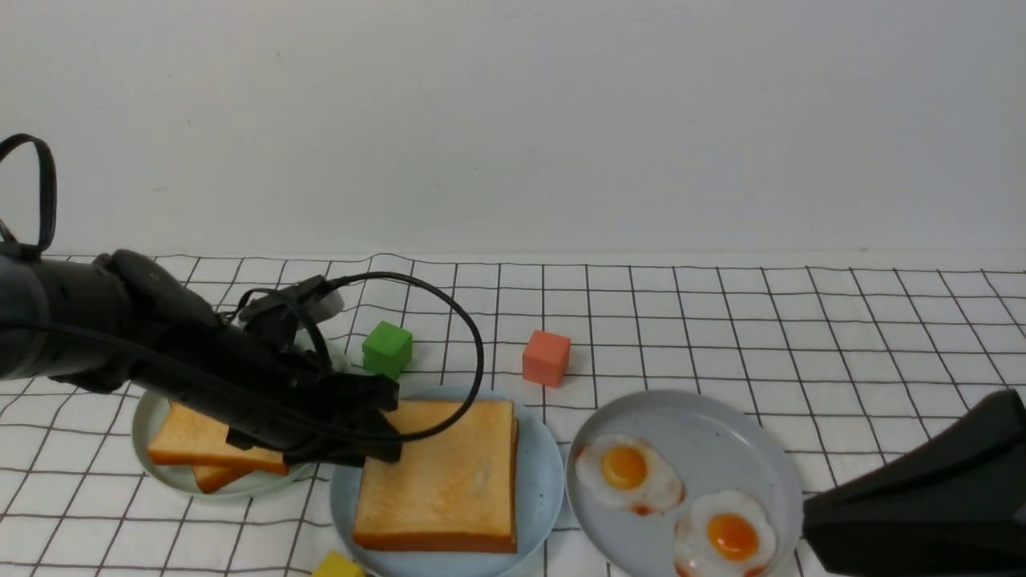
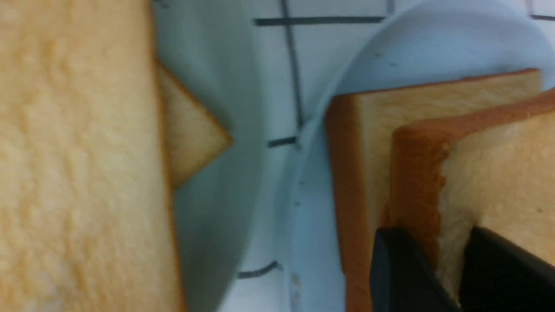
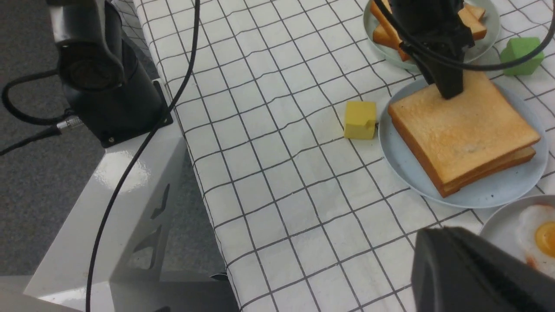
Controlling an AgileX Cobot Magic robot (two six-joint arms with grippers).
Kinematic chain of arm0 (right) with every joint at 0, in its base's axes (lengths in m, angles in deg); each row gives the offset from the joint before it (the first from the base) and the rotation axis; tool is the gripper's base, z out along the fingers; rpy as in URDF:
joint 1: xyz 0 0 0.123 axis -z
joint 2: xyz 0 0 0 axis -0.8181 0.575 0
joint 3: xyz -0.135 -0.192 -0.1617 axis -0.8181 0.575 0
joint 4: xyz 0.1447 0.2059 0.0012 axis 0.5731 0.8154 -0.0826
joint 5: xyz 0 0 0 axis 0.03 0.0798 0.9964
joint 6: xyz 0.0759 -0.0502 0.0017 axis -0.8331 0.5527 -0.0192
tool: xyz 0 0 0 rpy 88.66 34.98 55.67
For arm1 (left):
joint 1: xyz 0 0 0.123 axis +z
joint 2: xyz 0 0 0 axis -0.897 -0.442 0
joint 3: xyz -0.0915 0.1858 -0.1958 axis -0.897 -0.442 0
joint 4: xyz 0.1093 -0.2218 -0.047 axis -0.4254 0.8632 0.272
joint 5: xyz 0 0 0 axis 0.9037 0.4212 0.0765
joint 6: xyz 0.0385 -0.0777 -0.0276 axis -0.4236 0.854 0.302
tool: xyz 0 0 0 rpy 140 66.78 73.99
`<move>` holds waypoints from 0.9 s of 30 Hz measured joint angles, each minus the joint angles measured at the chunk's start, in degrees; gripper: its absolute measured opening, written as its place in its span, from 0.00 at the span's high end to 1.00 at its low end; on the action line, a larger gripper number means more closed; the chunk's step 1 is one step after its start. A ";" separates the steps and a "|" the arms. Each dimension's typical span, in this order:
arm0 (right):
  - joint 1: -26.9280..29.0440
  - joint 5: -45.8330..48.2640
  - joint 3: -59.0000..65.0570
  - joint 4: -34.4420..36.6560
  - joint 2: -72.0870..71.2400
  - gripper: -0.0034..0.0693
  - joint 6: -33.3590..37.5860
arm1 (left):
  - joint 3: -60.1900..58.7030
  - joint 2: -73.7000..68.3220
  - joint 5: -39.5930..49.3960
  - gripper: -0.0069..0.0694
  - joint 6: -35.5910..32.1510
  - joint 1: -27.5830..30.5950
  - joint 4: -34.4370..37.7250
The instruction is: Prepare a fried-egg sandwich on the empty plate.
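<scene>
Golden-brown square toast slice (image 1: 449,473) sits uppermost on the round light blue plate (image 1: 539,481), near the tabletop's middle, with a second slice (image 2: 364,143) under it. No egg shows between them from any view; cannot tell whether one is inside. Left gripper (image 1: 383,429) is at the top slice's left edge, jaws part-closed across that edge: the left wrist view shows the crust wedged between the two black fingers (image 2: 403,273). Judgement: holding by the edge lets the slice lie flat and square over the lower one. Pale green plate (image 1: 152,417) to the left carries the remaining plain toast pile (image 1: 200,445). Grey plate (image 1: 705,425) to the right holds two fried eggs (image 1: 629,473). Right gripper (image 1: 922,497) hangs by the grey plate's right rim, jaws closed, holding nothing visible.
</scene>
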State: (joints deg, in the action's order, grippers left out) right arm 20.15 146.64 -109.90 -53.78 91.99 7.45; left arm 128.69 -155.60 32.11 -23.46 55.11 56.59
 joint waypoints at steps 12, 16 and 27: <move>0.00 0.46 0.00 0.29 0.00 0.88 -1.72 | 0.00 0.54 0.11 0.49 1.04 0.00 0.11; 0.00 0.28 0.00 -5.35 0.00 0.87 -10.58 | 0.87 4.63 0.22 0.22 2.99 0.00 -0.90; 0.00 -0.14 0.99 -41.40 -5.59 0.86 -49.42 | 5.21 18.22 14.04 0.30 8.20 0.00 -4.21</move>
State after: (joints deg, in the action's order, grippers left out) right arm 20.15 146.50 -108.91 -95.18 86.40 -41.97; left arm 133.91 -137.39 46.14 -15.26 55.11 52.38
